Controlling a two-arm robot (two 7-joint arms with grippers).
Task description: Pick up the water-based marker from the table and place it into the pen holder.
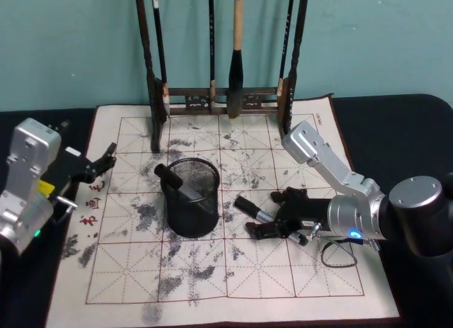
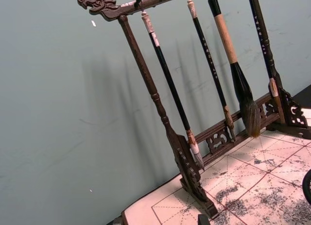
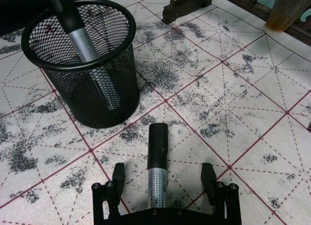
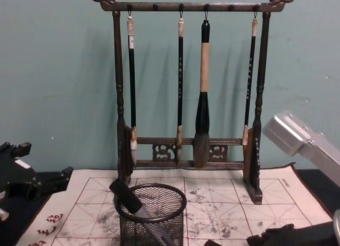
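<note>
A water-based marker [image 1: 253,209] with a black cap and grey barrel lies on the cream grid mat of the table [image 1: 297,285], just right of the pen holder [image 1: 192,218]. My right gripper [image 1: 273,214] is low over the mat and open. In the right wrist view one finger [image 3: 118,177] stands on each side of the marker [image 3: 157,172], clear of the barrel. The black mesh pen holder [image 3: 99,94] is upright and holds another marker [image 3: 77,34] leaning inside. My left gripper [image 1: 98,165] hangs open over the mat's left edge, holding nothing.
A tall dark wooden brush rack [image 1: 221,98] with several hanging brushes stands at the mat's far edge, behind the holder. The teal wall [image 4: 53,86] rises right behind it. Bare mat lies in front of the holder and the right gripper.
</note>
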